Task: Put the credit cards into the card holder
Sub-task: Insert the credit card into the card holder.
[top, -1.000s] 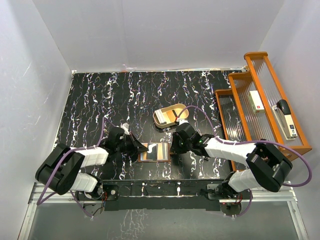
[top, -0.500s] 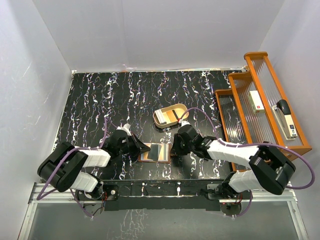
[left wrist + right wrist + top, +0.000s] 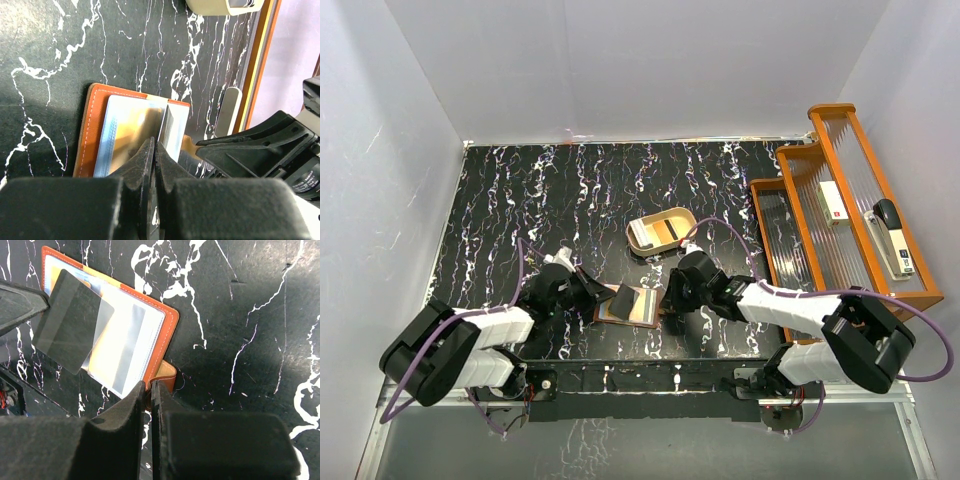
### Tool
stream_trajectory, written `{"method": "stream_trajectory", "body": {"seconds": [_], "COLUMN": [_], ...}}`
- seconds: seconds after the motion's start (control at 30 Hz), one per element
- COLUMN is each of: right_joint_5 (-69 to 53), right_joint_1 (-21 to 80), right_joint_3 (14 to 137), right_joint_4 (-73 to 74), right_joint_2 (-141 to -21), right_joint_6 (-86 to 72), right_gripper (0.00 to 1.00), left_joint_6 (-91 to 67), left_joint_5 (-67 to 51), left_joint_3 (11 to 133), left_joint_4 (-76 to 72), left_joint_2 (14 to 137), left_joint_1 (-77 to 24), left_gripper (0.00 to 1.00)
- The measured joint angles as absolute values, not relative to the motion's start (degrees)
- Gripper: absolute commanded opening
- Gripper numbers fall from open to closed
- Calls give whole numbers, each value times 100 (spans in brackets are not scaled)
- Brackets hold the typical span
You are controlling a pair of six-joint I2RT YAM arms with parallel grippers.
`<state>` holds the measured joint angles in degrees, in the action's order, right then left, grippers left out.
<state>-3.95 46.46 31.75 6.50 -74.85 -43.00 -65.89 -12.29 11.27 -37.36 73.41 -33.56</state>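
One card [image 3: 70, 320] pinched in left gripper [image 3: 154, 146] tilts over wallet [image 3: 168, 320], right gripper [image 3: 148, 385] nipping its edge; next, slide it inside

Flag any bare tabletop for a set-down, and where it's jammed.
Free: far strip between back wall and oval tray; left-far corner beyond the left arm. Crowded: near centre, where left gripper, holding a credit card, and right gripper meet at the card holder; tiered wooden rack fills the right edge.
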Motion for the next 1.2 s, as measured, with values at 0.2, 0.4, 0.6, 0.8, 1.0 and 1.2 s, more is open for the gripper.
{"method": "stream_trajectory", "body": {"seconds": [0.2,0.4,0.6,0.8,1.0,1.2], "right_joint_5": [-429,-434,-447,-447,-454,-582], "right_joint_1": [4646,4646,4650,4654,4689,4731], "right_joint_3": [3122,3120,3131,3369,3590,3590], "right_joint_4": [591,585,685,976,1013,1022], "right_joint_2": [-7424,-7343,-7297,-7159,-7157,-7161], "right_joint_6": [-4421,-4504,-4495,-4442,-4333,-4281], "right_gripper": [2,10,22,27,28,27], "left_joint_6": [-6681,-6838,-6910,-6908,-6858,-6731], "left_joint_5": [-980,-755,-707,-862,-1214,-1463], "left_joint_3": [1063,856,823,823,834,917], "left_joint_4": [-3734,-4066,-4289,-4346,-4351,-4311], "left_joint_2": [7244,7478,7537,7526,7526,7529], "left_joint_1": [-3422,-3680,-3806,-3811,-3811,-3811], "left_gripper": [0,0,7,17,23,26]}}
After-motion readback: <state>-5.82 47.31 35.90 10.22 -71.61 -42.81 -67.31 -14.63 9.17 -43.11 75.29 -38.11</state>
